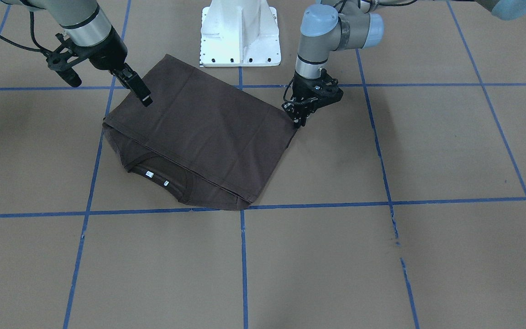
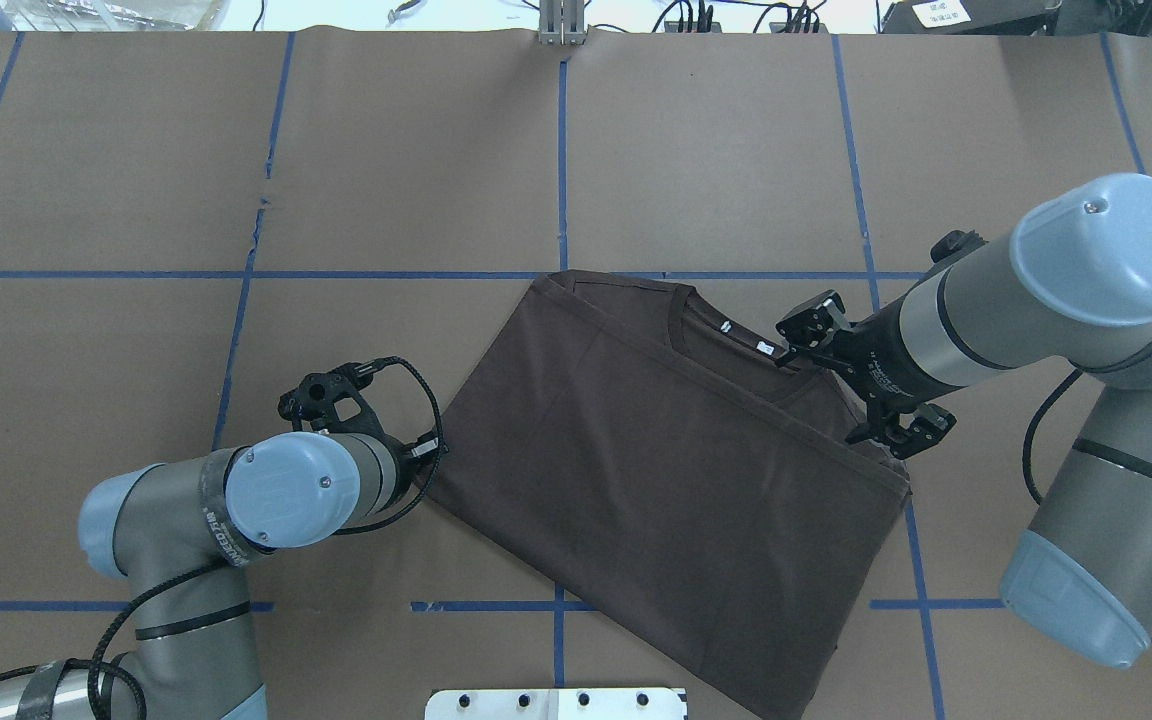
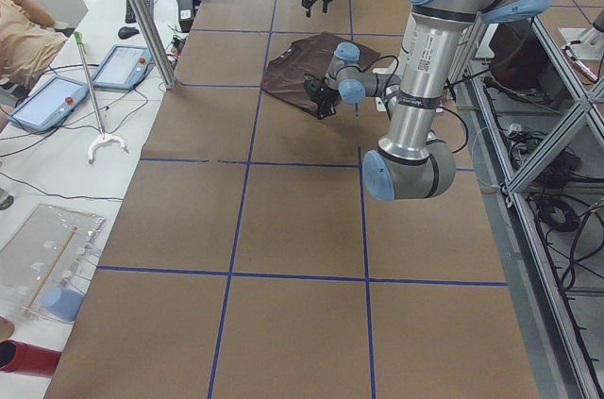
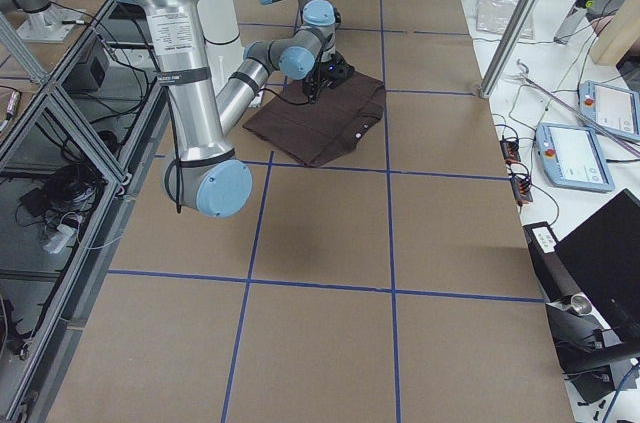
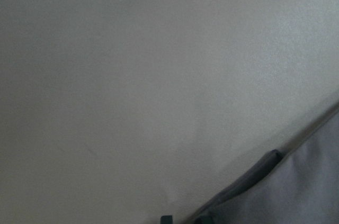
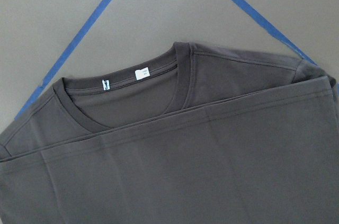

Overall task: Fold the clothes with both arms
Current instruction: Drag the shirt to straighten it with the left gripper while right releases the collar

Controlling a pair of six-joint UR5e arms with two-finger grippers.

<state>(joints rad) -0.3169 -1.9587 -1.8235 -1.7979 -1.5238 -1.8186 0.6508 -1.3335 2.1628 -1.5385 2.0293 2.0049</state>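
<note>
The dark brown T-shirt (image 1: 199, 132) lies folded in half on the table, with its hem laid just short of the ribbed collar (image 6: 183, 83) and the white neck labels (image 6: 142, 73). My right gripper (image 1: 142, 93) hangs a little above the shirt's side edge, empty, with its fingers wide apart. It also shows in the overhead view (image 2: 808, 325). My left gripper (image 1: 300, 121) is low at the shirt's fold corner, touching or almost touching the cloth. My left wrist hides its fingers from overhead. The left wrist view shows only the shirt's edge (image 5: 296, 181) and bare table.
The white pedestal base (image 1: 240, 34) stands just behind the shirt. Blue tape lines (image 1: 243, 256) divide the brown table cover into squares. Operator tables with tablets (image 3: 57, 102) stand along the table's side opposite the pedestal.
</note>
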